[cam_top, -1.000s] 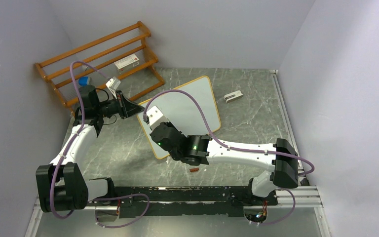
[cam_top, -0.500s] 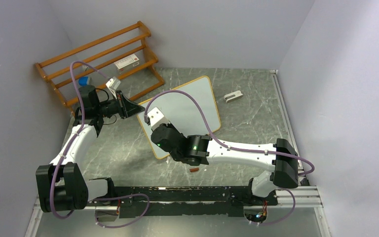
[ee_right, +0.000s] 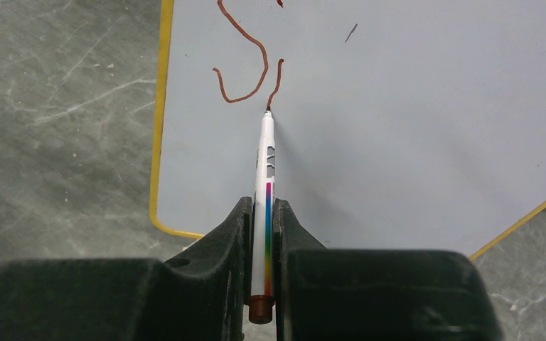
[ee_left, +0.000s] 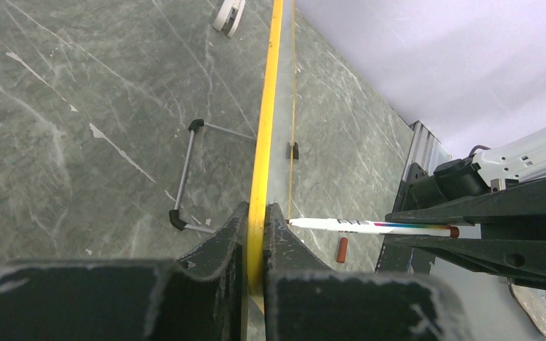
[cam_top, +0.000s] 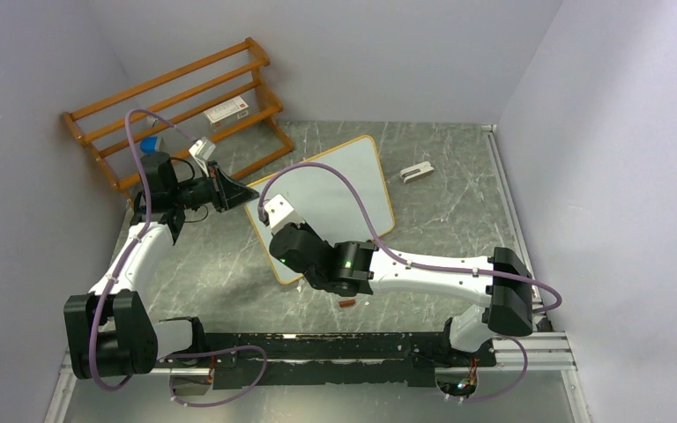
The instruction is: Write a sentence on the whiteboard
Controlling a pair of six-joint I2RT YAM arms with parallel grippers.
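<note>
The whiteboard [cam_top: 344, 185] stands tilted on the table, with a yellowish frame. My left gripper [cam_top: 243, 196] is shut on its left edge; in the left wrist view the fingers [ee_left: 257, 213] clamp the frame [ee_left: 266, 106]. My right gripper [cam_top: 284, 236] is shut on a white marker [ee_right: 264, 163] with a rainbow stripe, and its tip touches the board [ee_right: 412, 128]. Of the sentence, only a reddish-brown "S" [ee_right: 245, 64] and one short downward stroke [ee_right: 276, 82] at the marker's tip show. The marker also shows in the left wrist view [ee_left: 370, 226].
An orange-brown slatted rack [cam_top: 176, 106] stands at the back left with a small box [cam_top: 227, 112] on it. A white clip-like piece [cam_top: 416, 173] lies right of the board. The brown marker cap [cam_top: 346, 303] lies near the right arm. The board's wire stand [ee_left: 185, 170] sticks out behind it.
My right gripper has shifted slightly down and toward the near side with the marker tip on the board. My left arm has not moved.
</note>
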